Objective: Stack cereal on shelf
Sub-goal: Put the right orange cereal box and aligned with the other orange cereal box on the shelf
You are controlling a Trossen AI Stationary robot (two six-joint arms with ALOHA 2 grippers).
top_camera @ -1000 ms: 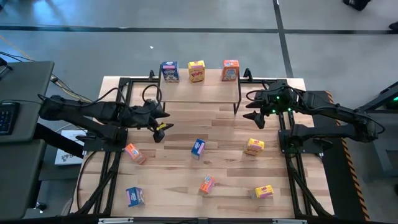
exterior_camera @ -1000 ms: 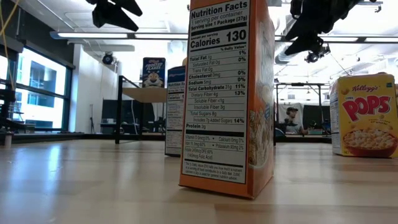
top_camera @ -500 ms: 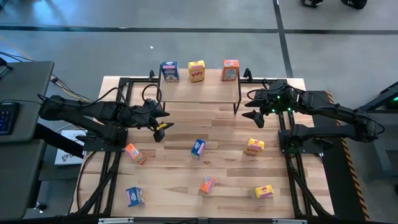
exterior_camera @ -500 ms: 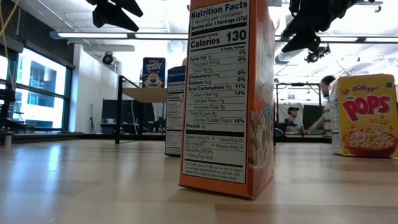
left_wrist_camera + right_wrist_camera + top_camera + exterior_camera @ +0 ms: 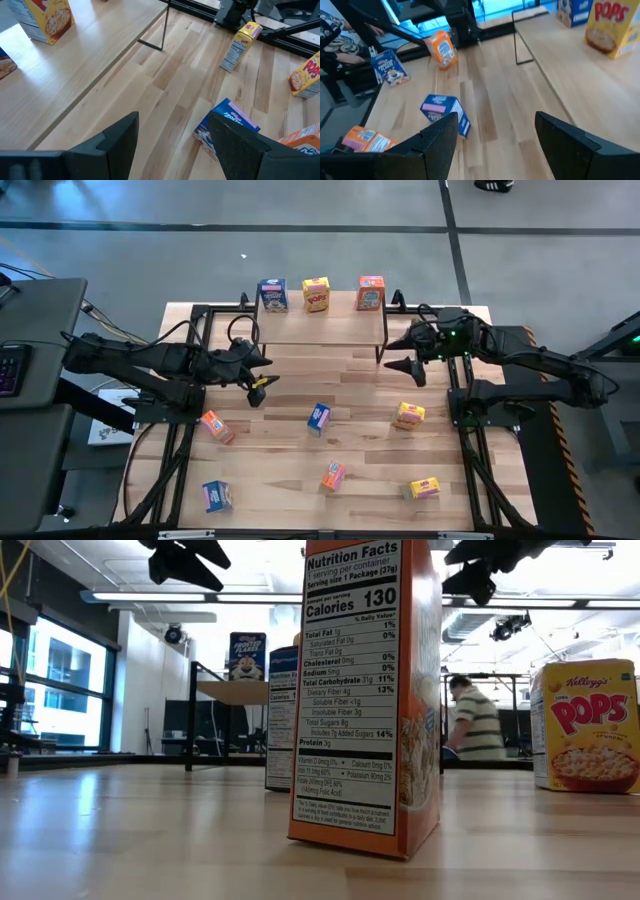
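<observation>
Overhead, largest to smallest:
Table [image 5: 300, 380]: light wood planks, black frame rails along both sides.
Left arm: reaches in from the table's left side; left gripper [image 5: 258, 377] hangs over bare wood just off the shelf's left front leg, fingers apart, nothing between them. Left wrist view confirms the gap between the two dark fingers [image 5: 120, 137].
Right arm: reaches in from the right side; right gripper [image 5: 402, 356] hangs beside the shelf's right front leg, fingers apart, empty. Same in the right wrist view, fingers [image 5: 440, 132] spread over bare wood.
Shelf [image 5: 320, 328]: at the table's far edge, centred; light wooden top on thin black legs.
Cereal on shelf: three boxes upright in a row along the back edge, apart from one another: blue box [image 5: 272, 294], yellow box [image 5: 316, 293], orange box [image 5: 370, 292].
Cereal on table: six loose boxes, well apart. Orange [image 5: 213, 425] left, blue [image 5: 318, 417] centre, yellow [image 5: 408, 415] right; nearer the front edge blue [image 5: 216, 496], orange [image 5: 333, 476], yellow [image 5: 424, 489].
Readable print, low view: front orange box [image 5: 365, 700] shows "Nutrition Facts", "Serving size 1 Package (37g)", "Calories 130". Yellow one [image 5: 590, 725] reads "Kellogg's", "POPS".
Readable print, wrist views: centre blue box top [image 5: 227, 125] reads "FROSTED"; shelf yellow box reads "POPS" [image 5: 610, 22].
Room: person [image 5: 478, 720] in striped top beyond the table.
</observation>
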